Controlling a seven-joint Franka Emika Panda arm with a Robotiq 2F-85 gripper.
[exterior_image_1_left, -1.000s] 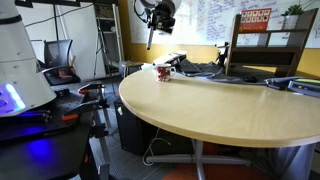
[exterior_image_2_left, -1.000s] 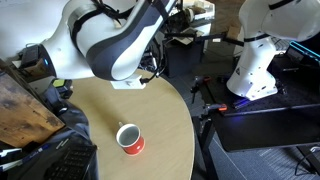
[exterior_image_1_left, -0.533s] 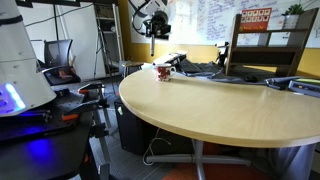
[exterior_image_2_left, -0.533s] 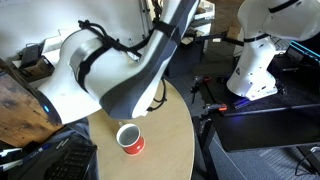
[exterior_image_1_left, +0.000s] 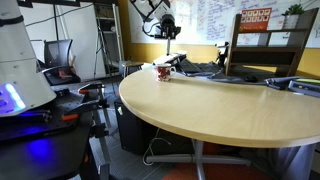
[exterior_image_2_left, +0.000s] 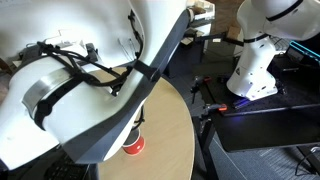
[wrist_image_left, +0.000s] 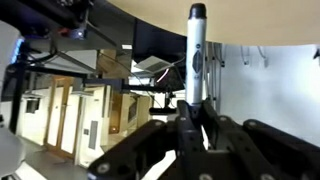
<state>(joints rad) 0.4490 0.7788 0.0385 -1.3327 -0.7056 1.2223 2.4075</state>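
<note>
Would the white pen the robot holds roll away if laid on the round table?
Probably: the pen looks round and smooth, so it would likely roll on the flat table. It stands straight in the shut gripper, so it seems stiff. Being thin, it is probably light.

The place looks like an office that serves also as a robotics lab. A large round wooden counter (exterior_image_1_left: 220, 105) stands before a whiteboard (exterior_image_1_left: 212, 22) full of writing. Around it are an office chair (exterior_image_1_left: 58, 55), a dark shelf (exterior_image_1_left: 285, 52) with a plant (exterior_image_1_left: 292, 14), and a white robot base (exterior_image_2_left: 255, 60) lit blue below.
</note>
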